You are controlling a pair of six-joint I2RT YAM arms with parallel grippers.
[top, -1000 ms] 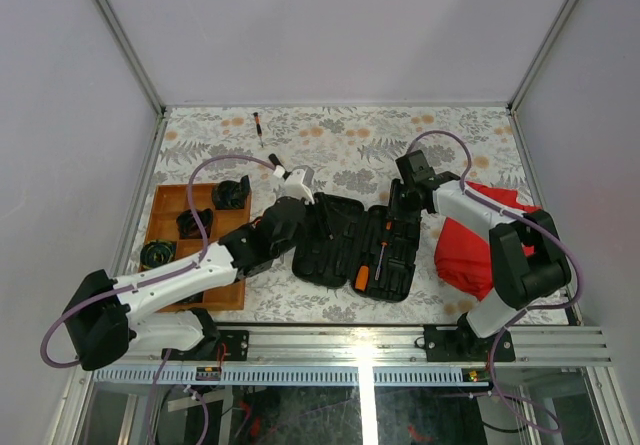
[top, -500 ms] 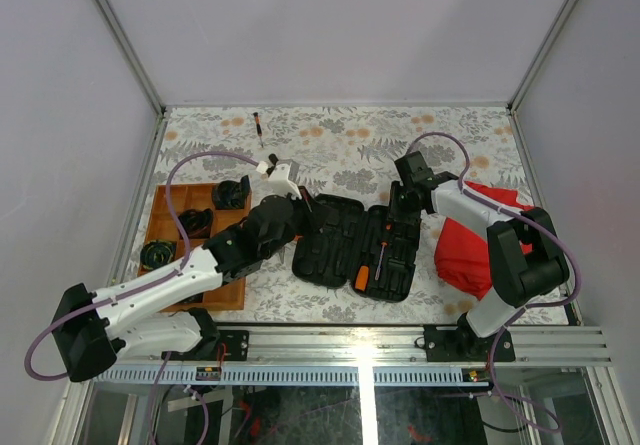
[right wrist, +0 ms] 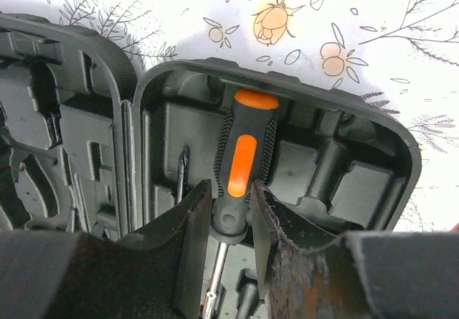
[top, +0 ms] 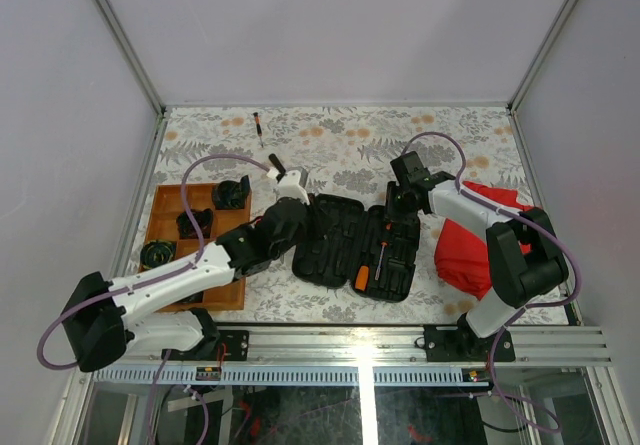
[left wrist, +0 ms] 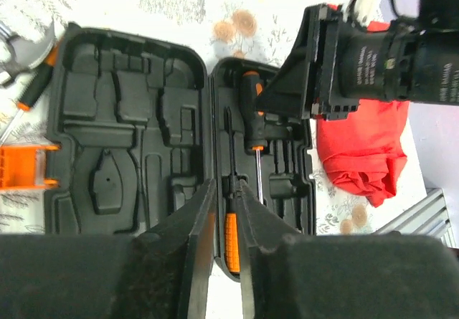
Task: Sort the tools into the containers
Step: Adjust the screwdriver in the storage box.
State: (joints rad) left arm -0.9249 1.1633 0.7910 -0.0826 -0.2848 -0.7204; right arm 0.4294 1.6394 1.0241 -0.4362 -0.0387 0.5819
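Observation:
The black tool case lies open at the near middle. Its right half holds an orange-and-black screwdriver and an orange-handled tool. My right gripper is over that half. In the right wrist view its jaws are part open around the screwdriver at the handle's lower end, and the tool lies in the case. My left gripper hovers over the case's left half. Its jaws stand a narrow gap apart and hold nothing. The wooden tray is at the left.
A claw hammer and a small screwdriver lie on the cloth beside the case's far left corner. A tiny driver lies at the far left. A red cloth sits right of the case. The tray holds three black items.
My left wrist swung left, then back right and slightly nearer over the case. My right gripper stayed nearly still over the case's right half.

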